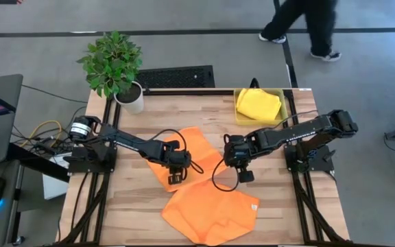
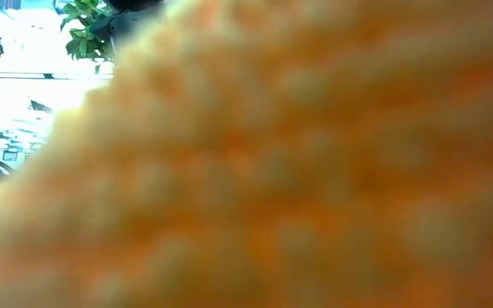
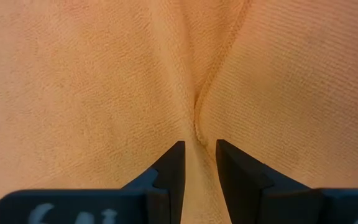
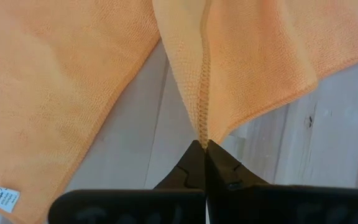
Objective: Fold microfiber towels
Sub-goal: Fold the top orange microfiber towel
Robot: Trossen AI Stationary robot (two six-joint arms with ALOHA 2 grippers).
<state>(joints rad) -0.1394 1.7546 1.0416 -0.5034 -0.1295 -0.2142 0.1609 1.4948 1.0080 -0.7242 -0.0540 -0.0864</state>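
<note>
One orange towel point(image 1: 192, 152) lies mid-table, and only my right gripper is shut on it. My left gripper point(image 1: 175, 171) is at its near left part and my right gripper point(image 1: 241, 170) at its right corner. A second orange towel point(image 1: 212, 211) with a white label point(image 4: 5, 198) lies spread flat on the table nearer the front edge. A yellow towel point(image 1: 258, 103) rests bunched in the yellow bin point(image 1: 283, 96). The pink towel is out of view. Orange cloth point(image 2: 298, 171) right in front of the low camera fills that view. My left gripper is part open over a raised ridge of the orange towel point(image 3: 199, 127), coming from above and pointing down. The cloth around the ridge lies on the table. My right gripper pinches the towel's corner at its stitched hem point(image 4: 202, 124) between its shut fingertips. The cloth by the hem is folded along it and lifted clear of the table.
A potted plant point(image 1: 115, 65) stands at the table's far left corner. The yellow bin stands at the far right. A keyboard point(image 1: 175, 75) lies beyond the far edge. A person's legs point(image 1: 300, 24) are on the floor behind the table.
</note>
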